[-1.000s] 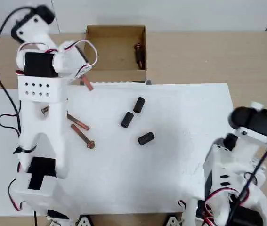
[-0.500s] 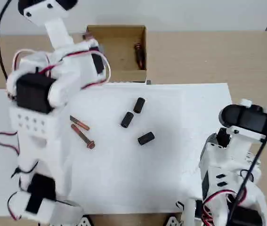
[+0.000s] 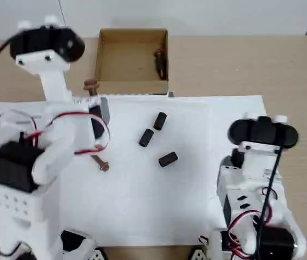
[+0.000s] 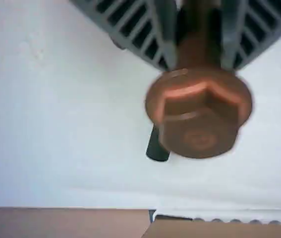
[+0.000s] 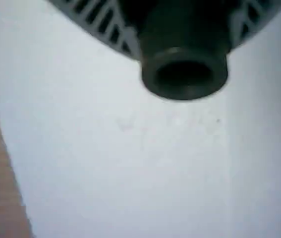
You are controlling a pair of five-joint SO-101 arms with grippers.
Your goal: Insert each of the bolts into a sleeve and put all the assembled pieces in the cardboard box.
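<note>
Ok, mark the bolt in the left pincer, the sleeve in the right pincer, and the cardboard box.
bolt [image 4: 198, 111]: left wrist view, hexagonal head.
sleeve [image 5: 185, 93]: right wrist view, front rim.
cardboard box [image 3: 123, 57]: high view, bare part of the floor.

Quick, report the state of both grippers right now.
Left gripper: closed, holding a copper bolt.
Right gripper: closed, holding a black sleeve.
</note>
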